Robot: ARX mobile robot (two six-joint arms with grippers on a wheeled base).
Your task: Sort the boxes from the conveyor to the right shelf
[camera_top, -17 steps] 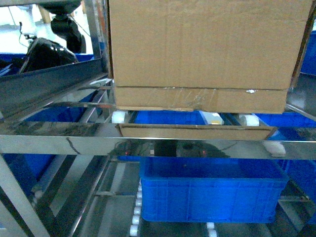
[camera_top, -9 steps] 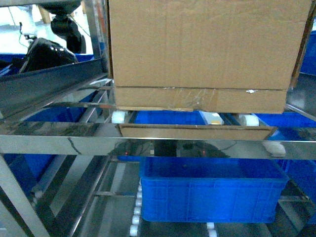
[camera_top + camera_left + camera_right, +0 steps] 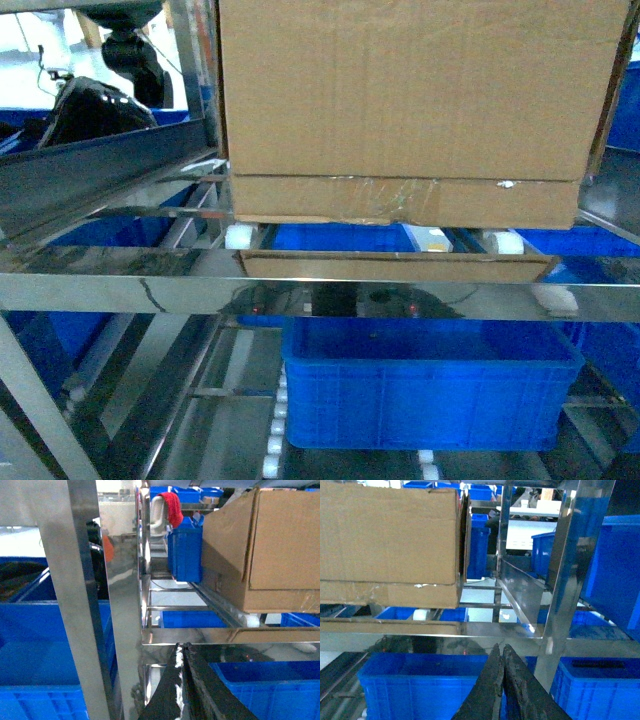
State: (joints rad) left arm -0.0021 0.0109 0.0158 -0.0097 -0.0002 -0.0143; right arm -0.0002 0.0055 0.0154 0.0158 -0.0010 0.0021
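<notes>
1. Head view: the box (image 3: 405,110) sits on the shelf (image 3: 320,290), its bottom on the white rollers (image 3: 238,236), front edge near the steel rail.
2. Both the left end effector (image 3: 181,652) and the right end effector (image 3: 500,652) have fingers pressed together, holding nothing, below the rail.
3. Best now: draw both arms back low and level, clear of the rail and the blue crate (image 3: 425,390).
4. No readable writing; only clear tape (image 3: 385,195) on the bottom flap.

Only the gripper tips of the robot show, one in each wrist view. The left gripper (image 3: 182,652) has two long black fingers (image 3: 207,690) tapering to a point, with scuffed white flecks along their inner edge. The right gripper (image 3: 500,652) has the same dark, tapered fingers (image 3: 520,690), their surface rough and worn-looking.
</notes>
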